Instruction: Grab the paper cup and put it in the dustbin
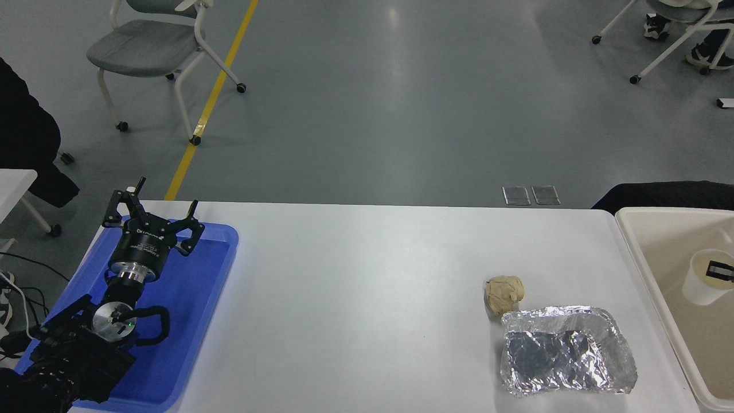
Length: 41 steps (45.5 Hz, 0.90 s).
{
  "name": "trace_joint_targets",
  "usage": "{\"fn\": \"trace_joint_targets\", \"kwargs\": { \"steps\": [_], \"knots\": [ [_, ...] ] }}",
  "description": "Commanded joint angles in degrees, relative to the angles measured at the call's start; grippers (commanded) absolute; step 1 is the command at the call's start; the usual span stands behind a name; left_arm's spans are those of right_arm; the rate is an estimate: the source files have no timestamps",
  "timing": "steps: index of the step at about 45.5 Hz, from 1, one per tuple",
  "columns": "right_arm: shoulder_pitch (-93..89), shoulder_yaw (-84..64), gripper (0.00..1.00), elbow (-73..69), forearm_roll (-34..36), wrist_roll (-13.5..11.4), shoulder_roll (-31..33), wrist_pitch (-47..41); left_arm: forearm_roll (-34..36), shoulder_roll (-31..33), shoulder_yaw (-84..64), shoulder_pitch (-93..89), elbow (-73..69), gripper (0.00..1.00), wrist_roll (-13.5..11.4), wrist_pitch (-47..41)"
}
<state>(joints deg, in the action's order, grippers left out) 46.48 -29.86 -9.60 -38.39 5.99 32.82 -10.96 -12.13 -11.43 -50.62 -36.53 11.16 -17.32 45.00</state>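
Right gripper (723, 272): only a dark fingertip shows at the frame's right edge, inside the cup (704, 278) mouth; appears to pinch the cup wall, though the grip cannot be confirmed. Cup is over the bin (642, 252) interior, tilted. Judgement: release step in hand; open the fingers with the cup well inside the rim, then lift straight clear. Left gripper (153, 216) parked spread over the blue tray (212, 287).
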Motion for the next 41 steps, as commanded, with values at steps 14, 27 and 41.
{"fn": "trace_joint_targets", "kwargs": {
  "steps": [14,27,41],
  "knots": [
    [16.7,-6.3,1.0,-7.5,-0.8,0.3,2.1,-3.8,0.0,0.0,0.0,0.0,0.0,1.0,0.0,0.0],
    [51.0,-28.0,1.0,-40.3,-0.7,0.1,5.9,-7.3,0.0,0.1,0.0,0.0,0.0,1.0,0.0,0.0],
    [70.6,-32.4,1.0,-58.8,0.7,0.2,-3.4,-23.7,0.0,0.1,0.0,0.0,0.0,1.0,0.1,0.0]
  ]
}}
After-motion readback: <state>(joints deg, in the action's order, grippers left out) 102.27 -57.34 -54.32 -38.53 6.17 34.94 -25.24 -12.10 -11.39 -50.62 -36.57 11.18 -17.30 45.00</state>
